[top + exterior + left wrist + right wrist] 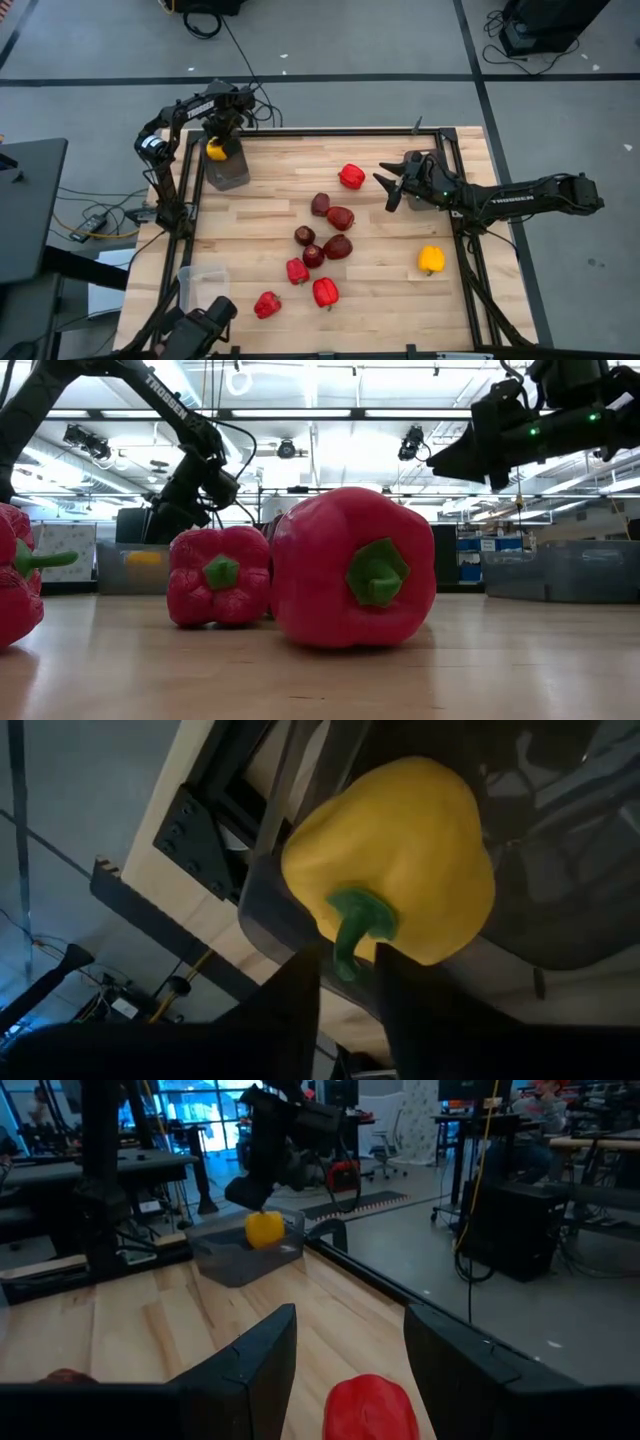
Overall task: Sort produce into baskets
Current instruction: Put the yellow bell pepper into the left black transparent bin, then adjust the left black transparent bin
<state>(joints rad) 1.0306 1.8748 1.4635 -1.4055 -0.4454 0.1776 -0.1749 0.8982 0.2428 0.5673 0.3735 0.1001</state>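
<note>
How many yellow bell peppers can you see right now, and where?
2. One yellow bell pepper sits in the dark grey basket at the table's far left corner, under the left tool. The other yellow pepper lies on the table near the right edge.

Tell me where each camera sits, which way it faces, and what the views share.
High view: above the table, looking straight down; both arms show, left gripper over the grey basket.
Low view: at table-top height, looking level past red peppers; both arms reach in from above.
Left wrist view: looks past its own fingers at the yellow pepper.
Right wrist view: looks across the table past its open fingers.
Shared: that yellow pepper also appears in the high and right wrist views.
</note>
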